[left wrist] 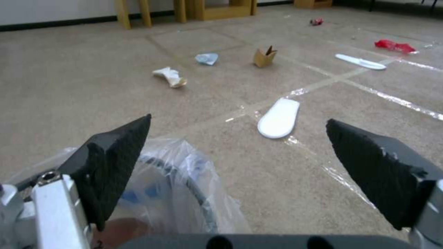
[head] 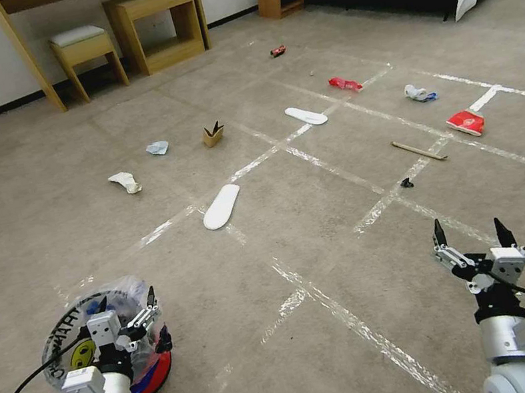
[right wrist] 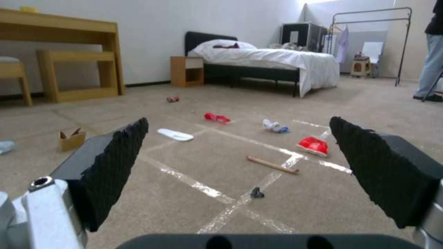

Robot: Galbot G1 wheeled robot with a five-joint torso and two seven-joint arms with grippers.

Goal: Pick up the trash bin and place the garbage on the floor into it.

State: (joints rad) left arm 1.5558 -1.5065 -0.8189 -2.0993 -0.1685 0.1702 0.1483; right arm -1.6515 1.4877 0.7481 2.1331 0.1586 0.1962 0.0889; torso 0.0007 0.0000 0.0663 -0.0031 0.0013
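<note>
On the floor (head: 329, 266), short-pile grey-beige carpet crossed by shiny tape strips, the round bin (head: 147, 377) stands near left, its crinkly clear bag holding printed scraps. The left claw (head: 125, 303) hovers over its rim, released. The right claw (head: 471, 233) hangs spread above bare carpet. Scattered beyond: two flat white slippers (head: 221, 206), one torn tan carton (head: 213, 135), a thin wooden stick (head: 418, 150), and a red wrapper (head: 345, 83).
</note>
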